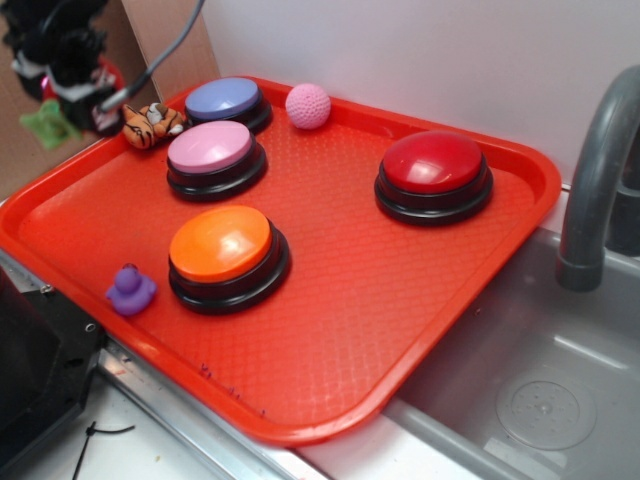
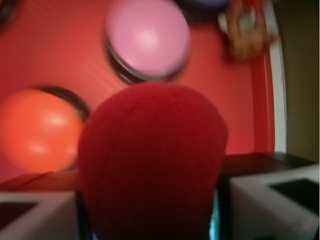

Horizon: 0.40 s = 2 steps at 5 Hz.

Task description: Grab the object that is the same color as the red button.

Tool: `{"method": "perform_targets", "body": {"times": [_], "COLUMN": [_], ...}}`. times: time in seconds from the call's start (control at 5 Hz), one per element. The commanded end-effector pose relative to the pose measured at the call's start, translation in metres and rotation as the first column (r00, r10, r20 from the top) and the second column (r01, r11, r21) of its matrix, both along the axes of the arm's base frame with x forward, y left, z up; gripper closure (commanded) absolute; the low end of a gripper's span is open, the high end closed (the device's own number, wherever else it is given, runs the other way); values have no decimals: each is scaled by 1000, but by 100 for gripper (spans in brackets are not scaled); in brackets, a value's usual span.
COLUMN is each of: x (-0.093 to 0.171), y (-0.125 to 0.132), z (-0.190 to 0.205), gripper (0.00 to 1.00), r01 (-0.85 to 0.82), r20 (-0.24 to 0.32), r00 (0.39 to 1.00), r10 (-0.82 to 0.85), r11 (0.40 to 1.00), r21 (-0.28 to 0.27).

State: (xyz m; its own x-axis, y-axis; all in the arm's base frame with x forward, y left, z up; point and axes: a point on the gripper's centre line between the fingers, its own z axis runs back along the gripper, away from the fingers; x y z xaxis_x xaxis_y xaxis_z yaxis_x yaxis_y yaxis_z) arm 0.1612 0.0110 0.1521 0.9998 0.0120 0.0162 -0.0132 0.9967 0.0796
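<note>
The small fuzzy dark-red ball (image 2: 152, 160) fills the middle of the wrist view, clamped between my two fingers (image 2: 35, 215). In the exterior view my gripper (image 1: 75, 85) is at the far left, raised above the tray's back left edge, shut on the red ball (image 1: 108, 76), with its light-green leafy piece (image 1: 45, 125) hanging to the left. The glossy dark-red dome button (image 1: 433, 175) on its black base sits at the tray's right side, far from the gripper.
On the red tray (image 1: 330, 330) stand an orange button (image 1: 225, 255), a pink button (image 1: 213, 155) and a purple button (image 1: 228, 100). A toy tiger (image 1: 152, 123), a pink crocheted ball (image 1: 308, 105) and a purple duck (image 1: 130, 290) lie around. A sink (image 1: 540, 400) and faucet (image 1: 600, 180) are to the right.
</note>
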Motion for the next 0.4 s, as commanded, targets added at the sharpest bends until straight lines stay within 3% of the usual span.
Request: {"method": "perform_targets", "body": {"times": [0.0,0.2], "x": [20,22], "y": [-19,-9], "z": [32,28], "gripper": [100,100], "r01": [23,-10], "r20": [66,22], "r00": [998,1000], "r10": [-23,10], "r11": [1000,1000], "r21": [-5,-10]}}
